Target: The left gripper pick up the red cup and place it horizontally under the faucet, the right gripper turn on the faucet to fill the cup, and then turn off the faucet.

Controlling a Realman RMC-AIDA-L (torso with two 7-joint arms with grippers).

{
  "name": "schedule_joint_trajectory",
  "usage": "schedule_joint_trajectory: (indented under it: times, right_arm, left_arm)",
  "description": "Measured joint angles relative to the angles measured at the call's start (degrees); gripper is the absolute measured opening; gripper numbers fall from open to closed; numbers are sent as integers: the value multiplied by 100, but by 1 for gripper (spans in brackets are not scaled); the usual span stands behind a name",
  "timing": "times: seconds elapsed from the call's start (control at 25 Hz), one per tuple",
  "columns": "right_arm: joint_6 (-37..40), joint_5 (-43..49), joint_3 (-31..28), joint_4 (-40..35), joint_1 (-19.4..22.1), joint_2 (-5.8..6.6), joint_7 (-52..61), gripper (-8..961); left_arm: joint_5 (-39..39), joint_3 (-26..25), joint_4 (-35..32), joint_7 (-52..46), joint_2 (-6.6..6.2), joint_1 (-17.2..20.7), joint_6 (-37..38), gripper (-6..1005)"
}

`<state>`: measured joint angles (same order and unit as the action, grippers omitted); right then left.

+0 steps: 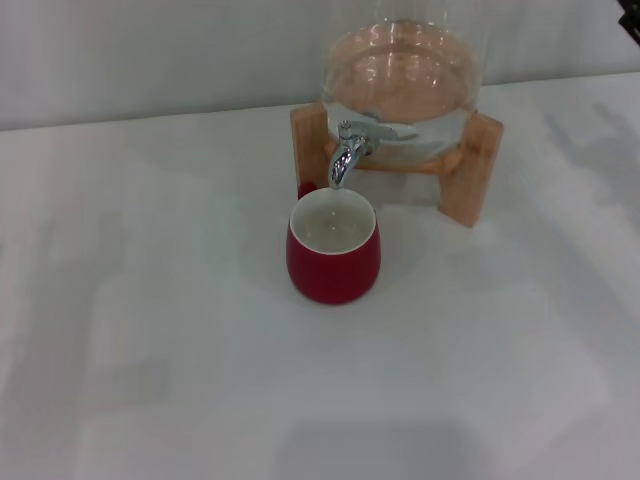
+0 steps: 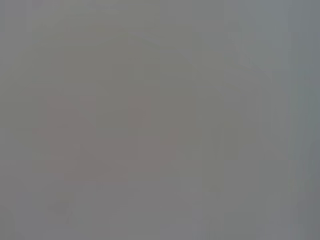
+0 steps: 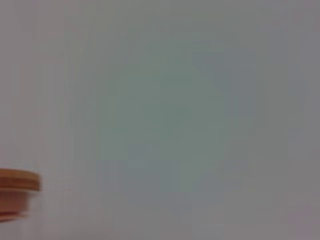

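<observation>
1. Nearest the head camera lies bare white table (image 1: 150,380); the right gripper's jaws are open, but the left gripper shows in no view, so whether its jaws are open or closed cannot be told.
2. Upright on that table stands the red cup (image 1: 333,255), directly below the faucet (image 1: 347,158) spout.
3. Behind it, the glass jar (image 1: 400,85) rests on its wooden stand (image 1: 478,180).
4. Right wrist view catches only a wooden edge (image 3: 17,181).
</observation>
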<state>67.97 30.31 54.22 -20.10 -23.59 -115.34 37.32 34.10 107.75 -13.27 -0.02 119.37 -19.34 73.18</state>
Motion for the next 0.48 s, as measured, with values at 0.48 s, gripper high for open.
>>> schedule_joint_trajectory:
  times: [0.48]
  right_arm:
    - [-105, -830, -139, 342, -282, -22, -884, 827]
  left_arm:
    - [706, 27, -41, -75, 32, -107, 65, 869]
